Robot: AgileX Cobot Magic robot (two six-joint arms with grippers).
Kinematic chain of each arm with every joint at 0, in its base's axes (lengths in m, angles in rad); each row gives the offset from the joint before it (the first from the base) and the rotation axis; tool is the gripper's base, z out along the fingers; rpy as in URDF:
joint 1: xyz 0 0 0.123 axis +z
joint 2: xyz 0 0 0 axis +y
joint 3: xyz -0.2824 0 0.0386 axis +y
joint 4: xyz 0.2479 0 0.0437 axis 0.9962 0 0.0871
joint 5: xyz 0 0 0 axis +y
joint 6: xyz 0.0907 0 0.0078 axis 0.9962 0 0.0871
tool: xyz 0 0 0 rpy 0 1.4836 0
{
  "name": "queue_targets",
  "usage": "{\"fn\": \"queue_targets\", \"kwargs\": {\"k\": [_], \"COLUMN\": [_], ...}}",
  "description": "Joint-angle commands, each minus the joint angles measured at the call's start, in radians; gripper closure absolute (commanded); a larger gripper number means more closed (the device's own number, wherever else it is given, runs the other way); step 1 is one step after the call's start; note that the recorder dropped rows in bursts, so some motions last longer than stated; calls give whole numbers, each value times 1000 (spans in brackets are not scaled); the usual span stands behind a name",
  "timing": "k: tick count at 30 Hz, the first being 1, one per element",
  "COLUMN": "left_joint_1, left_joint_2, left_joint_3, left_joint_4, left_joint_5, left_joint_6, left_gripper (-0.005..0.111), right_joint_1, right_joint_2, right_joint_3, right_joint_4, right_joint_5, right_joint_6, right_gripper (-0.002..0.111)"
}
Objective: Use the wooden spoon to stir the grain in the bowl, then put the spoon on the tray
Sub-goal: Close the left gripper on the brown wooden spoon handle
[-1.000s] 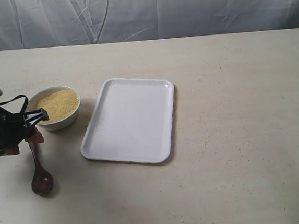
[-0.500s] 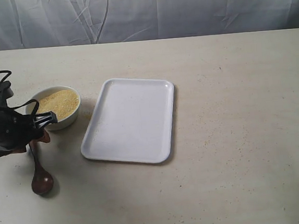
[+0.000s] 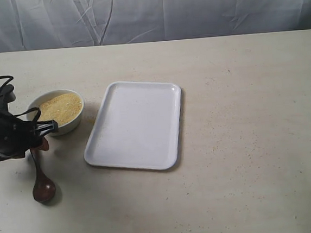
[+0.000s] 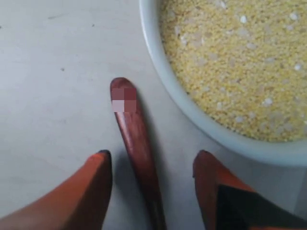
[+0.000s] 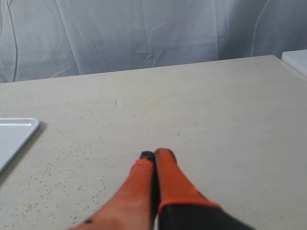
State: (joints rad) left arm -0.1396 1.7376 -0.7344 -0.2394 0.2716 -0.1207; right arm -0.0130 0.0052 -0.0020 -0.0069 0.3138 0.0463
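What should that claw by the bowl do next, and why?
Probably lower a little and close on the spoon. The left claw is open, a finger on each side of the handle; the spoon lies on the table beside the bowl, so it needs gripping before any stirring.

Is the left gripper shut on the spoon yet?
Open. The left gripper has its fingers either side of the spoon handle, gaps showing.
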Motion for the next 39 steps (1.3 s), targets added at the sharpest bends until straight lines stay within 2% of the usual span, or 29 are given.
{"fn": "queue_targets", "kwargs": {"k": [1,11,28,31,35,39], "left_joint_1": [-1,-1,-1,-1,-1,-1], "left_joint_2": [3,3,3,3,3,3], "left_joint_3": [2,2,2,2,2,2], "left_joint_4": [31,119,165,167,181,181], "left_joint_5": [-11,-11,-11,-11,-11,-8], "left_joint_6": [-3,-11,-15,-15,-15,-15], "left_gripper": [56,56,57,65,83,85], "right_joint_1": [3,3,3,3,3,3], "right_joint_2": [-5,-5,-5,-5,-5,-5], "right_joint_3": [2,2,2,2,2,2], "right_joint_4": [1,1,1,1,1,1], "right_joint_5": [-9,-9,-9,-9,-9,-9], "right_joint_6": [-1,-1,-1,-1,-1,-1], "right_gripper": [108,108,108,108,108,108]}}
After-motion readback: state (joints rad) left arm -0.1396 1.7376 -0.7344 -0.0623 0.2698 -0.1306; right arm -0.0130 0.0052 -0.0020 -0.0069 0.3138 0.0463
